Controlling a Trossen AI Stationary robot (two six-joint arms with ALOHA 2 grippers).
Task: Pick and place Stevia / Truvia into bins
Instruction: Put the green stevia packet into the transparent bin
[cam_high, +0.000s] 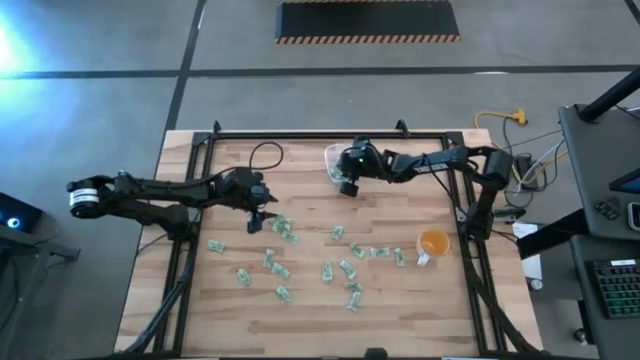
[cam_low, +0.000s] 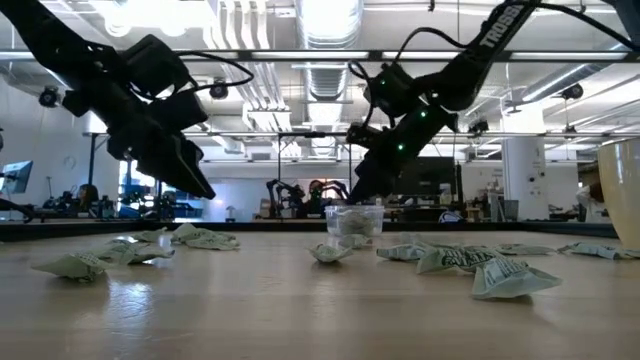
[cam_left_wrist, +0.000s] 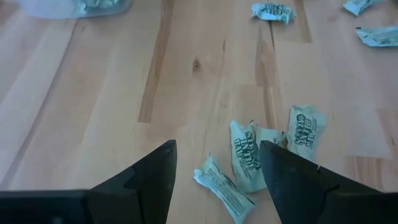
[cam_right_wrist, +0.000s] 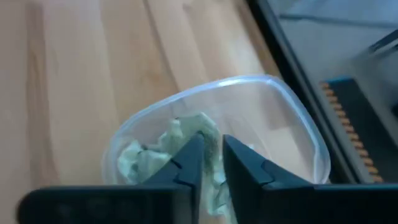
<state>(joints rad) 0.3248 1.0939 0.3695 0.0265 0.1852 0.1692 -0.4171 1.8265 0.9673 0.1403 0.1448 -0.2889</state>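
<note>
Fingers of the right gripper (cam_right_wrist: 211, 163) stand only narrowly parted directly above the clear bin (cam_right_wrist: 298, 127), at the upper centre of the high view; whether a packet is pinched between them or has already dropped cannot be told, since the green-and-white packets in the bin (cam_right_wrist: 155, 155) lie right behind the tips. Fingers of the left gripper (cam_left_wrist: 214, 171) are about half open and hold nothing, poised over a small cluster of Stevia / Truvia packets (cam_left_wrist: 245, 155) left of centre in the high view. The remaining packets (cam_high: 340, 268) lie scattered across the middle and lower part of the wooden surface (cam_high: 300, 330), well apart from the bin. Risk one: if a packet is between the right fingers, so slight a gap may not free it; thin paper can cling to one pad and ride away from the bin when the arm withdraws, landing on the surface or beyond the rear edge, which lies close behind the bin. Risk two: the bin is light and the fingertips sit low near its wall, so a sideways exit could nudge or tip it. Risk three: the cluster under the left fingers is crumpled and overlapping, so a descent there could trap two packets or press one flat and miss it. Risk four: the orange cup (cam_high: 433, 243) at centre right stands near several packets and could be knocked during a reach.
</note>
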